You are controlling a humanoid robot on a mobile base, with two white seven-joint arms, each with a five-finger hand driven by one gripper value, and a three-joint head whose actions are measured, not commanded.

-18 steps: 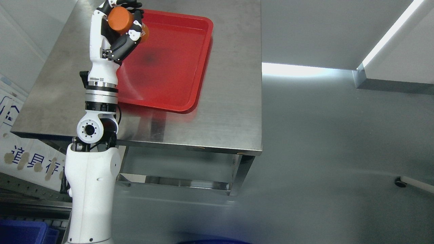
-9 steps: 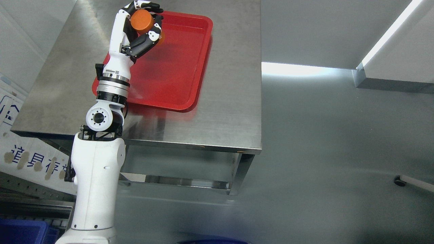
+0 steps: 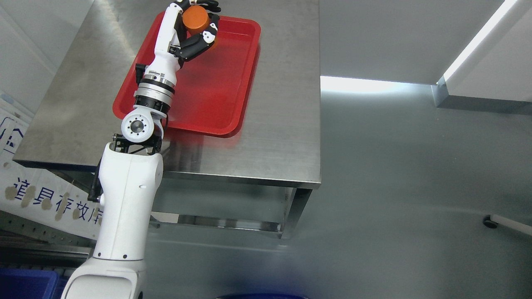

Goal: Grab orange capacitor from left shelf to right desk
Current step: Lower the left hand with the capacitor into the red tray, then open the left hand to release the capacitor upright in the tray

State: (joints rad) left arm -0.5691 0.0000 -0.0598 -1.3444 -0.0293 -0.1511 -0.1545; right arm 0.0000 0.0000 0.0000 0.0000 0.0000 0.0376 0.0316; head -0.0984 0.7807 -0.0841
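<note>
My left hand [image 3: 198, 23] is shut on an orange cylindrical capacitor [image 3: 194, 20], its black-and-white fingers curled around it. The hand holds it above the far part of a red tray [image 3: 226, 83] that lies on the steel desk [image 3: 282, 124]. The left arm comes up from the lower left and reaches across the tray's left side. How high the capacitor is above the tray floor I cannot tell. The right arm is out of view.
The steel desk has a lower crossbar [image 3: 216, 224] beneath it and ends at its right edge near the picture's middle. Grey floor [image 3: 415, 187] lies to the right. A white sign with blue characters [image 3: 37, 195] and a blue bin [image 3: 25, 284] show at lower left.
My left arm has swung to the right and farther out, carrying the capacitor from over the tray's left rim to over the tray's far middle. The grasp is unchanged.
</note>
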